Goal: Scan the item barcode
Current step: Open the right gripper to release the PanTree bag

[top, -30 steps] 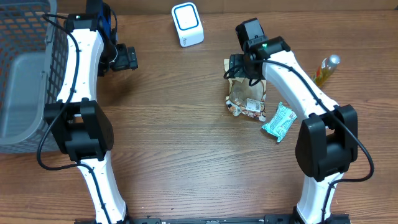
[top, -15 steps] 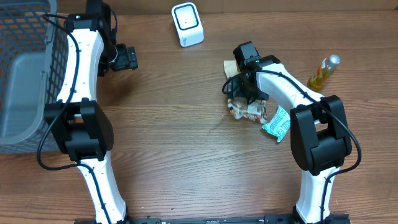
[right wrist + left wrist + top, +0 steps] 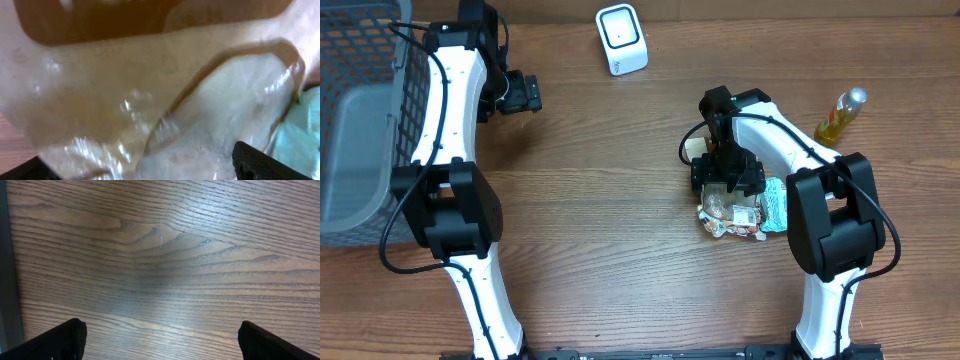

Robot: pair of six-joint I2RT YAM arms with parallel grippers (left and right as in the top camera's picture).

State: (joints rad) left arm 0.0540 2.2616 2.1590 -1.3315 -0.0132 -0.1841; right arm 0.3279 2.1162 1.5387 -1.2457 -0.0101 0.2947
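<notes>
Overhead: the snack bag (image 3: 732, 212) (crumpled, brown and clear, with a white label) lies toward the table's (image 3: 620, 250) right edge, the right gripper (image 3: 728, 178) over its top.
Left wrist: the left gripper (image 3: 160, 342) is wide open and empty.
Right wrist: jaws spread wide, the glossy bag close below.

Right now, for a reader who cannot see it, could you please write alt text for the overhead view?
Seen from above, the right claw is directly over a brown snack bag beside a teal packet on a wooden table. A white scanner stands at the far edge, and the open left claw is near a grey basket.
</notes>
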